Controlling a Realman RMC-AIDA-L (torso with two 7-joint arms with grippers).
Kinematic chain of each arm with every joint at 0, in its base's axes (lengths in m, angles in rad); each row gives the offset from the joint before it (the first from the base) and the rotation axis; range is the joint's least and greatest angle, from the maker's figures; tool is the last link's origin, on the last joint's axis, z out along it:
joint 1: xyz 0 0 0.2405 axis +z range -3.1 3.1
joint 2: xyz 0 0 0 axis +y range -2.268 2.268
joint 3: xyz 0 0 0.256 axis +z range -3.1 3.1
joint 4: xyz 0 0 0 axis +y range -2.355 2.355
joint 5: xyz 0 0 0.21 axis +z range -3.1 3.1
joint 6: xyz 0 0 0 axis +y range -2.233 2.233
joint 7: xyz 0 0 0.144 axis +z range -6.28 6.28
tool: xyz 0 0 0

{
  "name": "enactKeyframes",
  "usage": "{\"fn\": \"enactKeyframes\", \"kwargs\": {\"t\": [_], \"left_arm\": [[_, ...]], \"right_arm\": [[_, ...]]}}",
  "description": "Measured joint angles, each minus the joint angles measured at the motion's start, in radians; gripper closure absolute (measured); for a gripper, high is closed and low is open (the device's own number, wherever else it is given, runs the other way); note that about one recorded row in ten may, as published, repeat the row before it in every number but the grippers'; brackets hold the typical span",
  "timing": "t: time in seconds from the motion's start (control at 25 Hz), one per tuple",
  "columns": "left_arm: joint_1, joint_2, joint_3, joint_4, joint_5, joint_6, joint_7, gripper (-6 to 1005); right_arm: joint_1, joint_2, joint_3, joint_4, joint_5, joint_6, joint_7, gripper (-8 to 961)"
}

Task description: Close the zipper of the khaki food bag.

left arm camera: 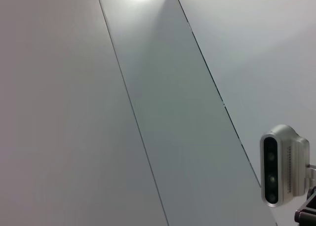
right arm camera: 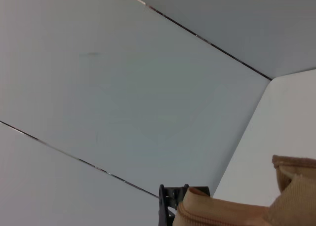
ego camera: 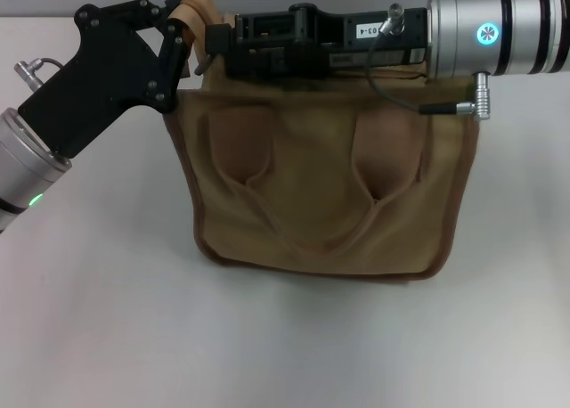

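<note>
khaki food bag [ego camera: 321, 203]: plain tan canvas, darker brown piping on edges. table [ego camera: 107, 337]: plain white. Both grippers matte black; arms silver, right one with a teal light.

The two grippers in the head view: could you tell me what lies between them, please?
In the head view, a tan handle strap of the khaki food bag rises between the left gripper and right gripper.

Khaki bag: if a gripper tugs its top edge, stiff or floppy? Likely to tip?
Probably floppy: the bag's front panel sags in creases and its handle strap is held up by the left gripper. It likely deforms before sliding. Tipping seems unlikely; it sits wide and low on the table.
</note>
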Motion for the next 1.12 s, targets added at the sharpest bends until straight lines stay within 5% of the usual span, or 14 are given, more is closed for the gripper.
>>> {"fn": "enactKeyframes", "kwargs": {"t": [0.68, 1.12], "left_arm": [[-0.016, 0.0, 0.001, -0.012, -0.051, -0.019, -0.051, 980], [-0.018, 0.004, 0.007, 0.059, -0.047, -0.081, -0.26, 980]], "right_arm": [[0.0, 0.003, -0.033, -0.005, 0.056, 0.015, -0.033, 284], [-0.006, 0.004, -0.033, -0.011, 0.067, 0.019, -0.078, 285]]}}
